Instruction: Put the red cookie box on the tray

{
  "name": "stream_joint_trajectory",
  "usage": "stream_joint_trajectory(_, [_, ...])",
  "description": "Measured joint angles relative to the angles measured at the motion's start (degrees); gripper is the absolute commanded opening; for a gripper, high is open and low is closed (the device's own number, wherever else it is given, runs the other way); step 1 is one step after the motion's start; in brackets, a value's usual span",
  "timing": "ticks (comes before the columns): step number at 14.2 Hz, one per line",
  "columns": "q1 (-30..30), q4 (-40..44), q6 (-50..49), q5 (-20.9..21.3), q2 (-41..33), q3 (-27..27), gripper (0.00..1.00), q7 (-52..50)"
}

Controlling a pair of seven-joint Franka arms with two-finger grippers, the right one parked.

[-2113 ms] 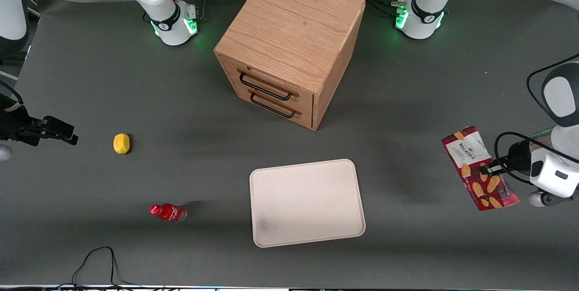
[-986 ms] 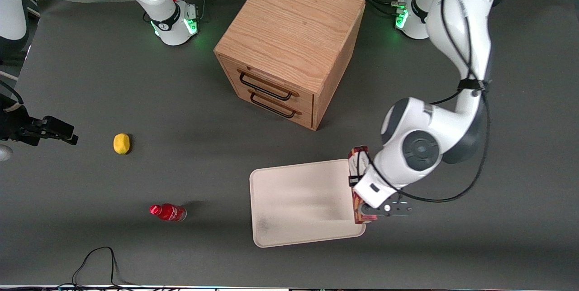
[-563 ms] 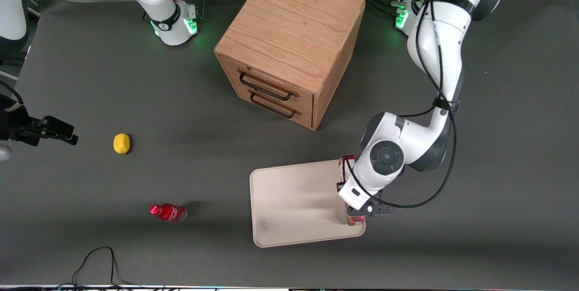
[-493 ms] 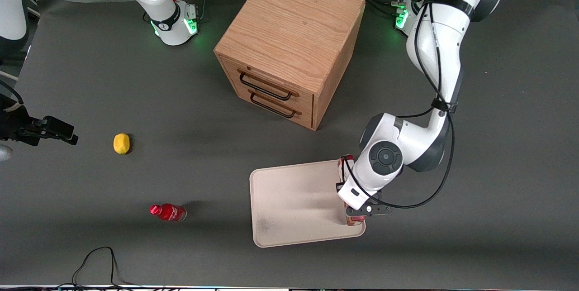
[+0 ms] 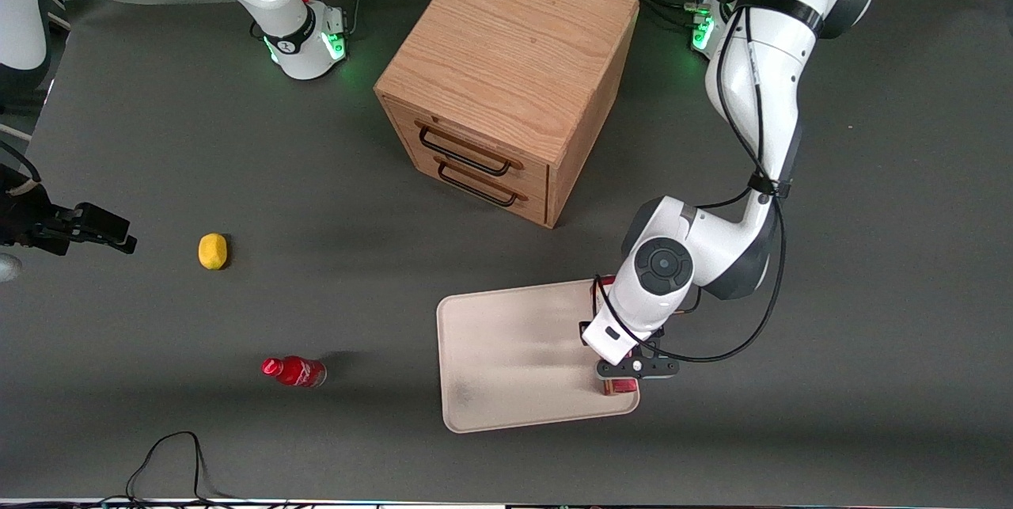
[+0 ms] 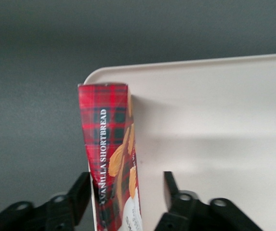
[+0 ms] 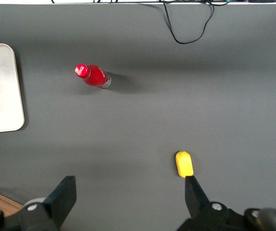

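Tartan-printed cardboard, dark red with black checks, forms the red cookie box (image 6: 110, 159); it is long and slim, stands on a narrow edge, and carries tan finger-cookie pictures plus white lettering reading "VANILLA SHORTBREAD" along one face. In the left wrist view the box sits between the two black fingers (image 6: 80, 192) of the claw (image 6: 127, 195). One finger lies against the box's side; the other stands apart from it, with bare tray showing in the gap, so the claw is open and not clamping.

The tray (image 5: 506, 351) is smooth, pale cream, rectangular with rounded corners and a low rim, and bears a faint grey smudge near one corner. The box rests along the tray edge that lies toward the working arm's end of the surface (image 5: 870, 295), just inside the rim, one end close to a rounded corner. From the front, the arm's white wrist covers most of the box; only a small red end (image 5: 621, 386) shows below it.

The surface is matte dark grey. An oak-grain drawer cabinet (image 5: 506, 81) with two dark wire handles stands farther from the front camera than the tray. A small glossy red bottle (image 5: 294, 371) and a yellow rounded object (image 5: 212, 251) lie toward the parked arm's end.
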Motion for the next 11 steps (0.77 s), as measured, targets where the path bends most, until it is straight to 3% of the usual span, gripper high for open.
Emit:
stream_joint_trajectory(3, [1.29,-1.18,-3.13,0.00,-5.44,0.28,1.00,-0.05])
stream_joint_trajectory(6, [5.40,-5.97,-13.58,-0.58,-15.90,0.32,1.00,1.45])
stream_joint_trajectory(11, [15.37,-17.46,-26.36,-0.92,-33.99,0.66,1.00,14.67])
